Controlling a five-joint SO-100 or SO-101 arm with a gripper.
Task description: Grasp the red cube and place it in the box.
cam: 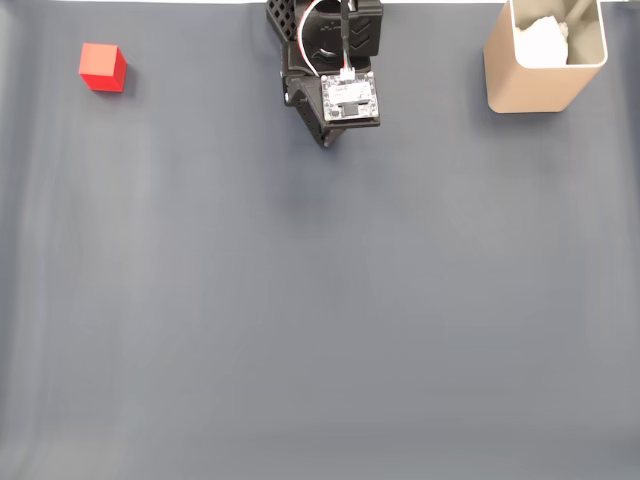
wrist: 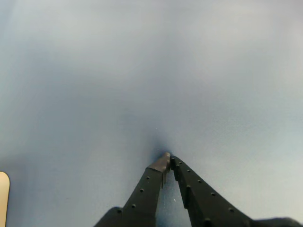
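Wrist view, tool (wrist: 168, 158) closed (tips touching), empty.

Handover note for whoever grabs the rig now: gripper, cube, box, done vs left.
Gripper: shut, empty, tips close to the grey mat.
Red cube: on the mat, far left in the fixed view, untouched.
Box: upright at far right, something white inside.
Done: nothing yet.
Left: reach the cube, open, grasp it, carry it to the box, release.

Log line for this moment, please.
pincer: shut, empty, tips near mat | red cube: untouched, upper left in fixed view | box: upper right, upright | stage: pre-grasp
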